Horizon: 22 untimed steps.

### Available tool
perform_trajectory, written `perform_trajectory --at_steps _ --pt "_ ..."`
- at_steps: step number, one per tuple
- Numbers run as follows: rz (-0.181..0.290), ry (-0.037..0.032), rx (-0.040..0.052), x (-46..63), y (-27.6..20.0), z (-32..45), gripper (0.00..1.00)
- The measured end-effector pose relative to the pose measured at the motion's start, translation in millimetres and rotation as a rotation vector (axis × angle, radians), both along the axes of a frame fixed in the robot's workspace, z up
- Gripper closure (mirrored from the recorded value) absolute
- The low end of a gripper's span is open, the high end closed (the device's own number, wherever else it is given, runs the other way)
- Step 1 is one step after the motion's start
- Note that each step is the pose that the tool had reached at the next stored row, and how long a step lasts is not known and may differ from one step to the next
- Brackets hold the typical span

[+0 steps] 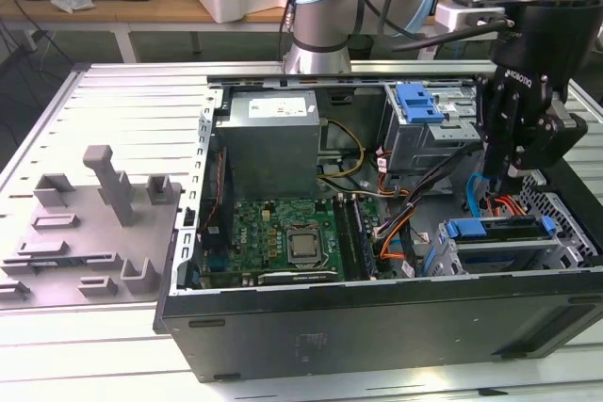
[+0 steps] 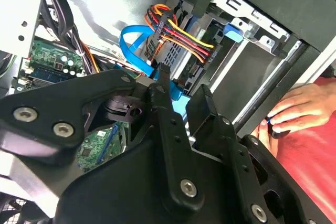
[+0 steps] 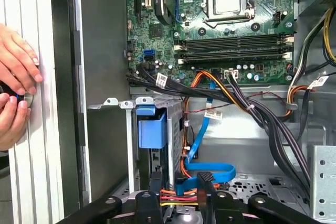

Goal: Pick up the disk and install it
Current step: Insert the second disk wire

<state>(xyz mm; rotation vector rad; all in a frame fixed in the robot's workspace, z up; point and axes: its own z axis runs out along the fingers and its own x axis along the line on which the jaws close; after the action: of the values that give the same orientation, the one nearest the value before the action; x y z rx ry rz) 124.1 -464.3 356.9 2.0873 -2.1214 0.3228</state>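
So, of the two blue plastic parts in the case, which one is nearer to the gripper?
The blue carrier on the disk, just below the gripper; the blue latch sits farther back.

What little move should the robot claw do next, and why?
Probably stay in place and close the fingers. The gripper is only part open, the disk with its blue rail already seems to sit in the drive bay, and the red and yellow wires lie right by the fingertips, so a sideways move could snag them.
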Motion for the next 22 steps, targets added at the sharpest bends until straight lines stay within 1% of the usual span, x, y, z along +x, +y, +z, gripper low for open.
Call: perform_trajectory --at_steps 3,4,8,15,18,22 --pt "0.0 0.0 -0.0008 -0.1 1.4 -0.6 0.61" --pt "0.0 0.0 -0.001 0.0 2.5 -0.6 0.69" --pt "0.0 0.0 -0.0009 0.0 4.9 -0.8 0.69" --pt "0.0 0.0004 -0.0017 -0.1 5.3 -0.8 0.69" --pt "0.0 0.0025 -0.0016 0.1 4.7 -0.9 0.69" --pt "0.0 0.0099 -0.0018 2.8 4.1 -0.8 0.69"
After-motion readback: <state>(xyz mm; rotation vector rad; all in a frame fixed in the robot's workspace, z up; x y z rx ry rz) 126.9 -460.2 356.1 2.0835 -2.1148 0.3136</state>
